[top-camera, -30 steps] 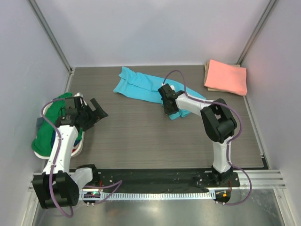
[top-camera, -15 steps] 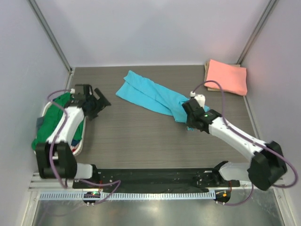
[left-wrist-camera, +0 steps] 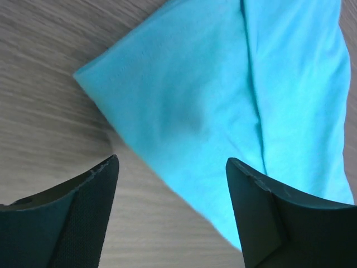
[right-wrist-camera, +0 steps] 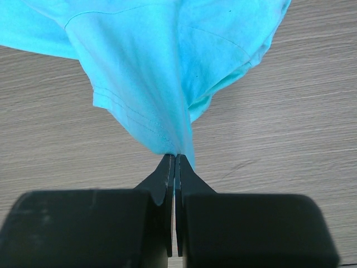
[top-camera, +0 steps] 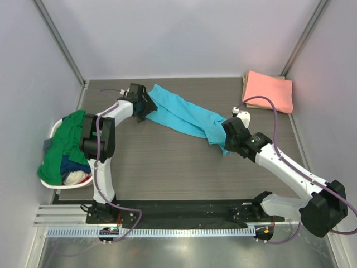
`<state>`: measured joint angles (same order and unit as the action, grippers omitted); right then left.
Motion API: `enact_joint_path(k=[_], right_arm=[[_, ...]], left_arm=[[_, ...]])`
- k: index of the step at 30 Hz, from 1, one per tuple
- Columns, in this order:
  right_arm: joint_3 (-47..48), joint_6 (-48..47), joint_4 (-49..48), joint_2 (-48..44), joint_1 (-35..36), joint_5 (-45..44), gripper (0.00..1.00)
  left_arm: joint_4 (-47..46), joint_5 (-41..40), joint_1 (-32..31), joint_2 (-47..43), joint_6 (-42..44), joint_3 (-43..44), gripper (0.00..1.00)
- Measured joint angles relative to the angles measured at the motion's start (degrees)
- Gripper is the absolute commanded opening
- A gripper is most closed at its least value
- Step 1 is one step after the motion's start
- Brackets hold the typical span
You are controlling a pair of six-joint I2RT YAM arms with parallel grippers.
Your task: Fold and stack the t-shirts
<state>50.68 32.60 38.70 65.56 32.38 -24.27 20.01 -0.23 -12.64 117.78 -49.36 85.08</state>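
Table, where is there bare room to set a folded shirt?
The table is bare in front, between the basket and the right arm. A smaller patch sits behind the sky-blue shirt, beside the salmon-pink shirt. Left edge and far right corner are crowded.

Several t-shirts are showing, among them one sky-blue shirt (top-camera: pixel 184 114), one salmon-pink shirt (top-camera: pixel 269 91), one green shirt (top-camera: pixel 64 145) and one navy shirt (top-camera: pixel 71 166). One white basket (top-camera: pixel 56 126) and one table (top-camera: pixel 167 167) are showing too. Two arms are appearing, each carrying one gripper: the left gripper (left-wrist-camera: pixel 170 167) and the right gripper (right-wrist-camera: pixel 174 159).
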Motion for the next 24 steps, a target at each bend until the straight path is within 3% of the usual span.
enact_joint_path(k=[2,3,6,10,14,15,16,17,18,19,21,24], right_arm=[[0.1,-0.3,0.1,0.0,0.0,0.4,0.01],[0.2,-0.5,0.2,0.0,-0.2,0.5,0.01],[0.5,-0.9,0.2,0.0,-0.7,0.5,0.01],[1.7,-1.4,0.3,0.7,-3.8,0.8,0.01],[4.0,-2.7,0.2,1.6,-8.3,1.4,0.01],[4.6,-3.1,0.2,1.7,-9.7,1.5,0.01],[5.0,-3.4,0.2,1.7,-10.5,1.5,0.01],[5.5,-3.8,0.1,1.7,-11.4,1.5,0.01],[5.8,-4.1,0.1,1.6,-12.0,1.5,0.01],[6.0,-4.3,0.0,1.5,-12.3,1.6,0.01],[6.0,-4.7,0.1,1.0,-12.5,2.4,0.01],[5.7,-5.0,0.0,-0.2,-12.5,4.2,0.01]], left_arm=[[-0.5,-1.0,0.0,2.2,-0.9,1.3,0.56],[-0.5,-1.3,0.0,3.2,-1.6,1.9,0.36],[-1.0,-1.7,0.1,4.8,-1.9,3.3,0.02],[-2.8,-1.5,-0.2,4.3,-2.6,1.3,0.00],[-4.6,-1.4,-2.0,-4.7,-5.1,-11.8,0.00],[-4.6,-1.3,-3.0,-8.6,-6.0,-16.8,0.01],[-4.5,-1.2,-4.0,-11.8,-6.7,-20.7,0.08],[-4.2,-1.2,-5.4,-15.9,-7.5,-25.4,0.25],[-3.6,-1.0,-7.0,-19.8,-8.1,-29.6,0.60],[-2.8,-0.7,-8.5,-23.5,-8.8,-33.2,0.70],[-2.0,0.4,-11.8,-30.0,-10.1,-38.9,0.82],[1.7,0.9,-13.7,-38.1,-10.2,-43.5,0.83]])
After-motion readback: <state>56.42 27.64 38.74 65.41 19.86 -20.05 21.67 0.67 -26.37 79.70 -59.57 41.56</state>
